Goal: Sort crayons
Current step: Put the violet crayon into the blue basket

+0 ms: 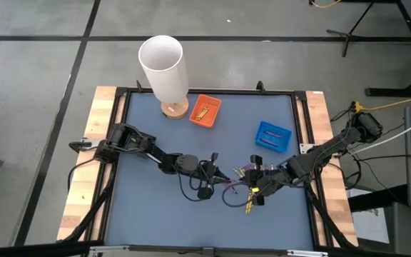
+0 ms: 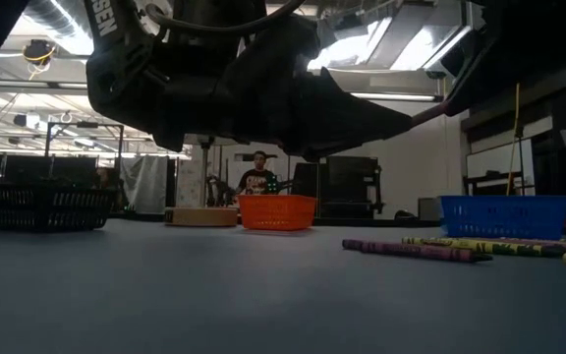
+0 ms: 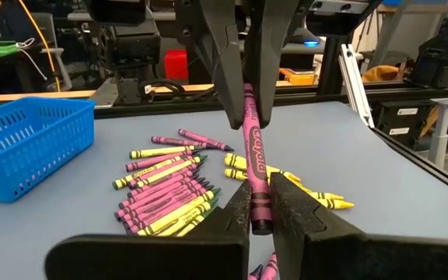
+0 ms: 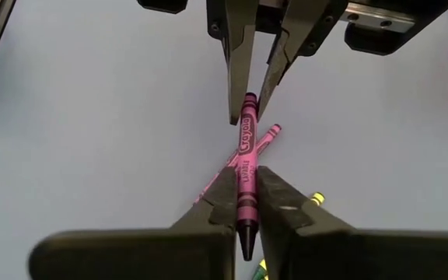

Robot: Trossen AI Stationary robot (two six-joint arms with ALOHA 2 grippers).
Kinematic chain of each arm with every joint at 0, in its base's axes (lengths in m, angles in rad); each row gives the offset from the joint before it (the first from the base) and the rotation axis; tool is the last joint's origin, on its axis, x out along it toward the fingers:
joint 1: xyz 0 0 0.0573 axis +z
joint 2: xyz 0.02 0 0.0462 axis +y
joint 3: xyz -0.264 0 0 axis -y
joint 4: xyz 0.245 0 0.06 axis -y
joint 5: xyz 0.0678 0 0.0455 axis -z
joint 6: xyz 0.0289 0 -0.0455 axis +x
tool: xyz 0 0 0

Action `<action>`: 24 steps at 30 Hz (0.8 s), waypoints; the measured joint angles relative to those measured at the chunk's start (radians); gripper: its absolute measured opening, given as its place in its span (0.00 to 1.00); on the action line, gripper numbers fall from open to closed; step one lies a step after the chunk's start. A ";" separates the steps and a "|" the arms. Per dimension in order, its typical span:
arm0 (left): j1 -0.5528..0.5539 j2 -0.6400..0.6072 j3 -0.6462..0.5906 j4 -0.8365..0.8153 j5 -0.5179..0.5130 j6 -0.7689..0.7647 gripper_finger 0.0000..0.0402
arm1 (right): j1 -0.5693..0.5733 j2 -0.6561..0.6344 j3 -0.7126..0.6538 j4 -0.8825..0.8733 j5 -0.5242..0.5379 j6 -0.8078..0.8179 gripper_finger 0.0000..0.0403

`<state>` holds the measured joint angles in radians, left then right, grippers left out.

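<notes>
- In your left wrist view, the left gripper (image 3: 259, 214) is clamped on one end of a single purple crayon (image 3: 253, 155), and the right gripper (image 3: 247, 117), coming in from the top of the frame, pinches its other end.
- Your right wrist view shows the same thing from the other side: the right gripper (image 4: 245, 206) is closed on the purple crayon (image 4: 246, 167), and the left gripper (image 4: 251, 109) grips its far end at upper centre.
- In the high view both grippers meet just below centre of the blue table (image 1: 155, 214).
- A loose pile of crayons (image 3: 169, 190), yellow and purple, lies at left centre of the left wrist view.
- The blue basket (image 1: 272, 135) sits right of centre in the high view; the orange basket (image 1: 205, 111) is at upper centre, beside a white cylinder (image 1: 164, 68).
</notes>
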<state>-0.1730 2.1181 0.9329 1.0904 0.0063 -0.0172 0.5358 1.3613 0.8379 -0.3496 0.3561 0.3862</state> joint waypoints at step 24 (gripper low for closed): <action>0.001 0.000 0.001 -0.004 -0.084 0.000 0.31 | 0.000 0.000 0.002 -0.395 0.249 0.096 0.06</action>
<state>-0.1722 2.1178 0.9337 1.0863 -0.0776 -0.0168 0.5362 1.3613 0.8394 -0.7449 0.6047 0.4821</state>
